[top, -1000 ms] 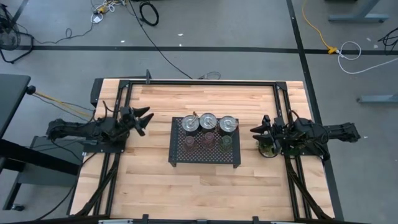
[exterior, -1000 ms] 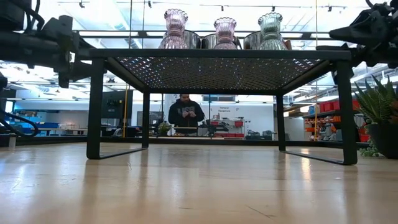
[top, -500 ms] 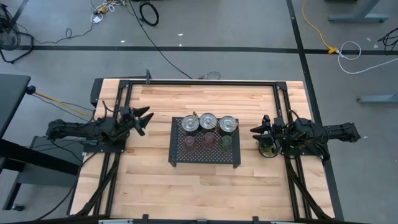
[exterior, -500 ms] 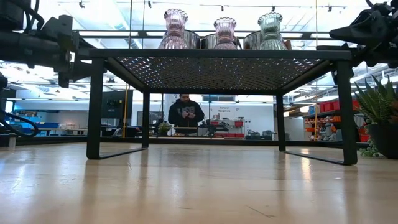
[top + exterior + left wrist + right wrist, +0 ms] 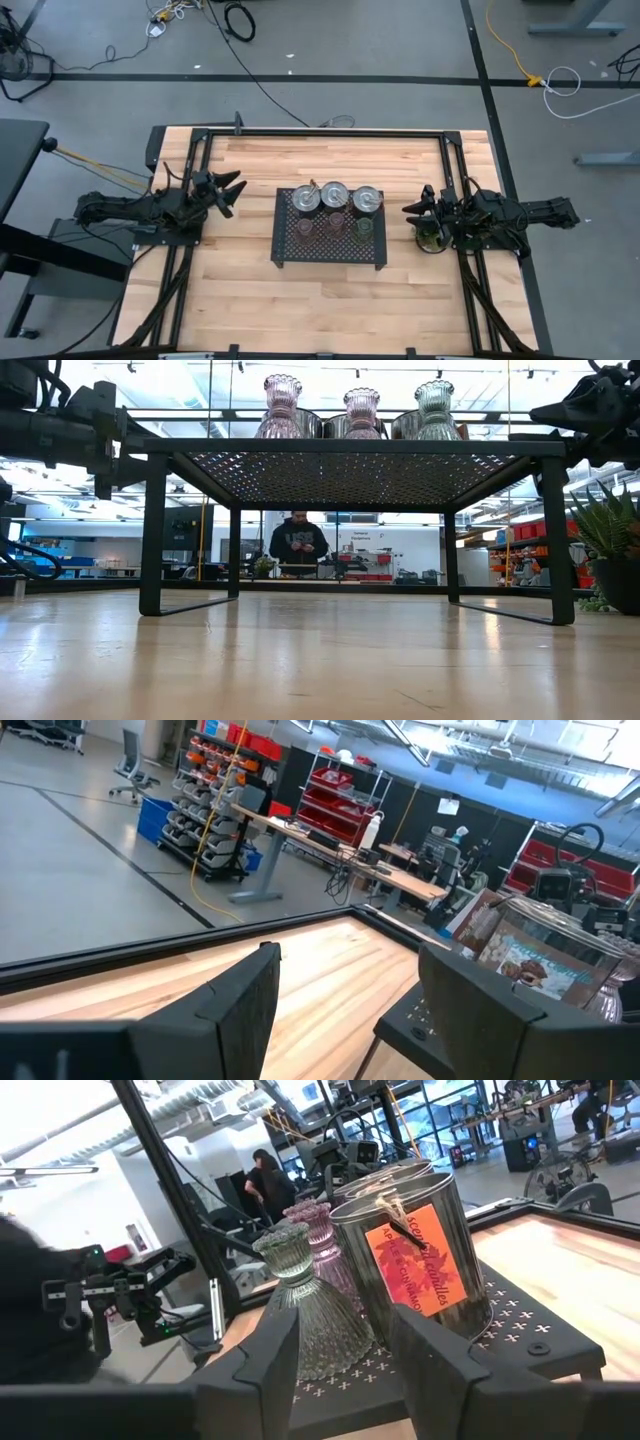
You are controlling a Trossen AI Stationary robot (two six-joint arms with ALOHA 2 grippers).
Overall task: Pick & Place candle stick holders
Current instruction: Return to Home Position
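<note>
Candle stick holders [image 5: 335,210], six pieces, all held on the black perforated tray [image 5: 330,252] at the middle of the table [image 5: 250,300]. Three shiny silver round metal ones [image 5: 335,195] are ranged along the tray edge facing the table's far edge; three smaller glass ones [image 5: 335,224] are lined just before them, one to each, with two pink toward the tray's left edge and one olive-green [image 5: 364,227] toward its right. The glass pieces are ribbed, with a flared foot, a narrow waist and a fluted rim, all upright. The silver piece nearest the right arm is seen in the right wrist view as a straight-walled tin [image 5: 420,1260] bearing an orange label. Placement is judged complete, and both arms are standing still. The left gripper [image 5: 234,195] is held over the table near its left edge, jaws apart and empty. The right gripper [image 5: 415,200] is held near the right edge, jaws likewise apart and empty, directly above the small potted plant [image 5: 430,240]. For a clean finish, both arms should be drawn outward and level, away from the tray's edges. The right arm should not be lowered onto the plant, and the jaws should be kept empty so that no aligned piece is jogged.
</note>
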